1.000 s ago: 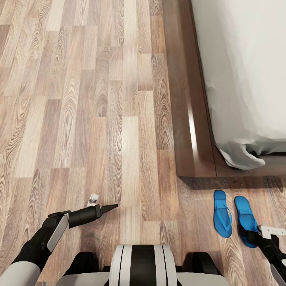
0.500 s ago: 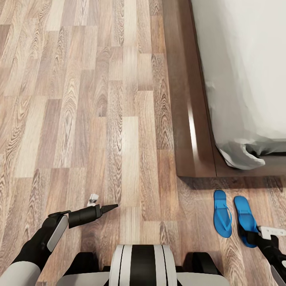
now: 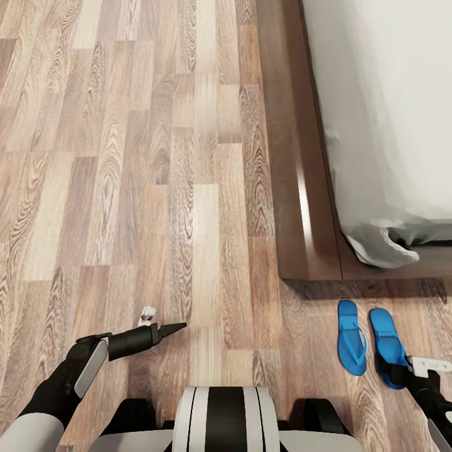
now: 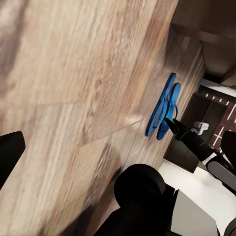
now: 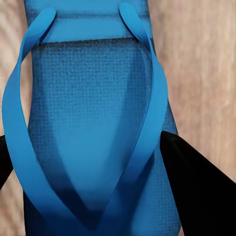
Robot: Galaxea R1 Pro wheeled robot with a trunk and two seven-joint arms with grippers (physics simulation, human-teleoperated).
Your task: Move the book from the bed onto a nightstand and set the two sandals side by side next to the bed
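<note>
Two bright blue sandals lie side by side on the wood floor just off the corner of the bed's dark frame (image 3: 307,251): the left sandal (image 3: 351,339) and the right sandal (image 3: 384,345). In the left wrist view they show as a close pair (image 4: 163,108). My right gripper (image 3: 394,375) sits low over the right sandal's toe end. Its black fingers (image 5: 196,182) straddle the sole (image 5: 93,128) on both sides, spread wide. My left gripper (image 3: 172,328) hovers open over bare floor, holding nothing. The pale mattress (image 3: 389,125) fills the upper right. The book and the nightstand are out of view.
Wide wood-plank floor (image 3: 125,157) stretches to the left of the bed. My base (image 3: 223,420) stands at the lower edge of the head view. A dark cabinet (image 4: 196,128) shows past the sandals in the left wrist view.
The right sandal and my right gripper have crept a few pixels toward the left sandal. My left arm has not moved.
</note>
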